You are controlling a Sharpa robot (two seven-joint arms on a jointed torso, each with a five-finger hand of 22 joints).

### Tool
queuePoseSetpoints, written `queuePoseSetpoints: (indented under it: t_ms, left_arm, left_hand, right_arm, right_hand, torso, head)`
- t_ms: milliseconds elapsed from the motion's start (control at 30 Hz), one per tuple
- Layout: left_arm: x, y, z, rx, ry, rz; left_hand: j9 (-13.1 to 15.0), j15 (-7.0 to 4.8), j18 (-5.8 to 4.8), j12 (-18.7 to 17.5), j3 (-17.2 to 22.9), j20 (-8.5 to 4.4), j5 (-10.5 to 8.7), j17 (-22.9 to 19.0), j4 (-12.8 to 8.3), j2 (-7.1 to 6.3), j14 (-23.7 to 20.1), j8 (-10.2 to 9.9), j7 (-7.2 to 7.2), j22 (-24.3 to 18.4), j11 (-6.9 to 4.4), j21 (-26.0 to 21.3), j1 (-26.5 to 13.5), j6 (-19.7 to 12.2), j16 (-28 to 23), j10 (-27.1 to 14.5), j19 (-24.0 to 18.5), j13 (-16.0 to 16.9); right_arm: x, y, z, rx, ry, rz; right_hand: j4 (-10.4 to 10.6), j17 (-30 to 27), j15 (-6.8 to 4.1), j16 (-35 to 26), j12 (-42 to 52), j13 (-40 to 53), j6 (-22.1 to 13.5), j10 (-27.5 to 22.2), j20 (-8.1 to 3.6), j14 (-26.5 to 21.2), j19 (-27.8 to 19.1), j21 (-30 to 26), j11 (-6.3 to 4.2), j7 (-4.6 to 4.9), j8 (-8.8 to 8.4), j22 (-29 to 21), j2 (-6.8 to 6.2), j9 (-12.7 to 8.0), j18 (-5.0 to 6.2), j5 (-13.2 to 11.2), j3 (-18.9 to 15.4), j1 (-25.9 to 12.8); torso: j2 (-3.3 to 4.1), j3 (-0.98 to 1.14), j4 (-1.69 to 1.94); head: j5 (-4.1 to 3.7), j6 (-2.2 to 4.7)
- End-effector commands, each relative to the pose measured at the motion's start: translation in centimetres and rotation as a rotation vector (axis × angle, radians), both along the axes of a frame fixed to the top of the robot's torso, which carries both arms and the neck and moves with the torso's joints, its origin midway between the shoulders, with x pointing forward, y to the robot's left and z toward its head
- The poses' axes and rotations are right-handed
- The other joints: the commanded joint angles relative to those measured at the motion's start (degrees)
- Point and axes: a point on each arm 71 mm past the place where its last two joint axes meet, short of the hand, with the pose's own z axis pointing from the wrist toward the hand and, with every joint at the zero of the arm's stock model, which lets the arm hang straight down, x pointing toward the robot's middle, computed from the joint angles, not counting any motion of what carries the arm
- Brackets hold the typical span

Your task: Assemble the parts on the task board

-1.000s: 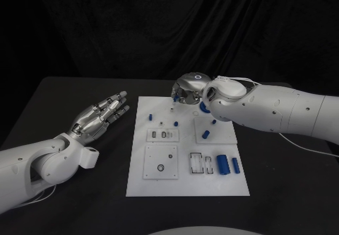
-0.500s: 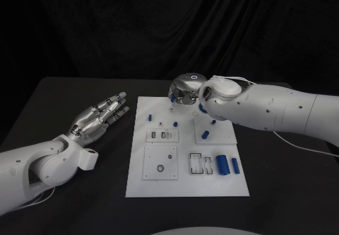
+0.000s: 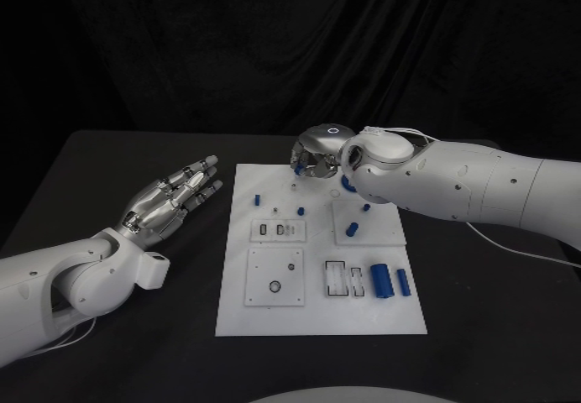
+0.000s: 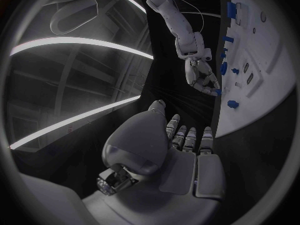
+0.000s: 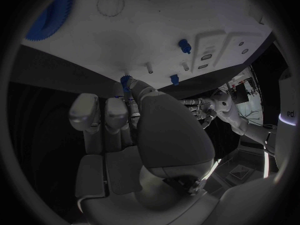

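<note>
right hand pinching a blue part at the far edge of the board

while my left hand [image 3: 172, 197] floats over the bare black table [image 3: 133, 344] just off the board's left edge, its fingers lie stretched out and slightly apart, palm inward, holding nothing. nearest me on the task board [image 3: 321, 319], the front end is bare white. next back, a square plate with two small holes [image 3: 277, 276] on the left, and beside it a slotted frame [image 3: 344, 280] with two long blue cylinders [image 3: 389, 282] lying just right of it. mid board, a small slotted plate [image 3: 277, 230], and to its right a raised plate with two short blue pegs [image 3: 359, 219] on it. further back, a blue peg [image 3: 257, 201] stands near the left edge, with thin white pins [image 3: 288, 204] near it. at the far edge, my right hand [image 3: 318, 157] hangs over the board, fingers curled downward, fingertips pinching a small blue part [image 5: 125, 81] right at the board's edge; the right wrist view shows it between thumb and finger. a blue gear [image 5: 51, 15] lies on the board near that hand. can't tell whether the pinched part touches the board.
</note>
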Motion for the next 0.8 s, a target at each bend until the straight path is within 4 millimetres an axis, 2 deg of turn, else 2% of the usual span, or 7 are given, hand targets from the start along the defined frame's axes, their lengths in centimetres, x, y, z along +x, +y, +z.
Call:
queuePoseSetpoints:
  t_ms: [33, 333, 467, 667, 700, 767, 800]
  left_arm:
    - [-0.26, 0.29, 1.47, -0.121, -0.168, 0.024]
    - [-0.19, 0.36, 1.42, -0.117, -0.164, 0.024]
    - [-0.13, 0.30, 1.38, -0.117, -0.162, 0.021]
    - [-0.04, 0.35, 1.34, -0.115, -0.159, 0.021]
    - [-0.02, 0.38, 1.33, -0.114, -0.159, 0.021]
    - [0.01, 0.42, 1.31, -0.114, -0.159, 0.022]
    - [0.04, 0.45, 1.30, -0.113, -0.159, 0.022]
  left_hand:
    - [0.02, 0.19, 1.10, -0.35, 0.11, 0.12, 0.28, -0.09, -0.34, -0.02, 0.09, 0.09, 0.09, -0.05, 0.37, -0.20, 0.73, 0.08, -0.39, -0.05, 0.06, -0.08]
    - [0.01, 0.11, 1.16, -0.44, 0.40, 0.14, 0.33, -0.09, -0.50, 0.01, 0.09, 0.07, 0.09, -0.05, 0.31, -0.20, 0.83, 0.00, -0.39, -0.11, 0.06, -0.10]
    - [0.01, 0.11, 1.19, -0.45, 0.59, 0.17, 0.35, -0.09, -0.59, 0.04, 0.09, 0.07, 0.07, -0.05, 0.31, -0.20, 0.90, -0.02, -0.39, -0.13, 0.06, -0.10]
    - [0.01, 0.14, 1.22, -0.45, 0.83, 0.23, 0.38, -0.09, -0.69, 0.08, 0.09, 0.07, 0.09, -0.05, 0.31, -0.20, 0.98, -0.04, -0.39, -0.14, 0.06, -0.10]
    - [0.01, 0.17, 1.24, -0.47, 0.95, 0.27, 0.38, -0.09, -0.75, 0.09, 0.09, 0.06, 0.09, -0.05, 0.30, -0.20, 1.02, -0.06, -0.39, -0.15, 0.06, -0.10]
    - [0.01, 0.17, 1.24, -0.47, 0.95, 0.27, 0.38, -0.09, -0.75, 0.09, 0.09, 0.06, 0.09, -0.05, 0.30, -0.20, 1.02, -0.06, -0.39, -0.15, 0.06, -0.10]
    - [0.01, 0.17, 1.24, -0.47, 0.95, 0.27, 0.38, -0.09, -0.75, 0.09, 0.09, 0.06, 0.09, -0.05, 0.30, -0.20, 1.02, -0.06, -0.39, -0.15, 0.06, -0.10]
  right_arm:
    - [0.25, -0.18, -0.17, -0.018, 0.017, -0.021]
    - [0.36, -0.12, -0.39, -0.036, 0.037, -0.026]
    - [0.40, -0.04, -0.44, -0.041, 0.042, -0.025]
    - [0.44, 0.02, -0.50, -0.048, 0.049, -0.024]
    - [0.43, 0.02, -0.51, -0.048, 0.049, -0.024]
    - [0.42, 0.02, -0.51, -0.047, 0.049, -0.024]
    - [0.41, -0.01, -0.50, -0.044, 0.049, -0.025]
  right_hand:
    - [0.05, -0.17, 0.27, 0.14, -0.43, -0.08, -0.31, -0.25, 0.38, -0.11, -0.18, 0.03, 0.34, -0.01, -0.26, -0.14, -0.48, 0.15, -0.69, -0.14, 0.34, 0.04]
    - [0.37, -1.32, 0.31, -0.69, -1.29, -0.20, -1.35, -0.97, 0.48, -0.94, -1.07, -0.71, 0.71, -0.30, -1.06, -0.91, -0.68, 0.29, -0.46, -0.84, 0.43, -0.51]
    - [1.06, -2.94, 0.23, -1.89, -3.05, -0.66, -3.93, -3.46, 0.48, -1.96, -2.17, -1.78, 1.40, -1.09, -2.85, -1.93, -1.17, -0.09, -0.18, -3.06, 0.46, -1.38]
    - [1.70, -4.10, 0.33, -2.84, -4.28, -0.88, -5.48, -4.84, 0.56, -2.70, -2.94, -2.68, 1.63, -1.57, -4.10, -2.62, -1.65, -0.37, -0.01, -4.93, 0.36, -2.06]
    - [1.90, -4.41, 0.41, -3.16, -5.05, -1.02, -7.02, -5.87, 0.61, -2.95, -3.20, -3.03, 1.73, -2.10, -5.08, -2.84, -1.90, -0.74, 0.06, -5.39, 0.30, -2.25]
    - [1.99, -4.62, 0.44, -3.34, -5.45, -1.07, -7.79, -6.41, 0.64, -3.09, -3.35, -3.24, 1.77, -2.41, -5.58, -3.01, -1.99, -0.95, 0.10, -5.63, 0.26, -2.33]
    - [2.13, -6.26, 0.58, -4.57, -7.00, -1.25, -10.35, -9.17, 0.76, -4.01, -4.37, -4.54, 1.85, -3.31, -7.00, -4.38, -2.22, -1.67, 0.40, -6.87, -0.30, -2.70]
  torso:
    - [0.00, -0.02, 0.09]
    - [-0.02, -0.02, 0.09]
    - [-0.01, 0.02, 0.11]
    - [-0.03, 0.02, 0.11]
    - [-0.04, 0.02, 0.09]
    - [-0.03, 0.02, 0.07]
    - [-0.03, 0.02, 0.07]
  head:
    - [-0.07, -0.08]
    - [-0.12, -0.23]
    - [-0.10, -0.31]
    - [-0.03, -0.57]
    - [0.01, -0.57]
    - [0.05, -0.55]
    - [0.05, -0.55]
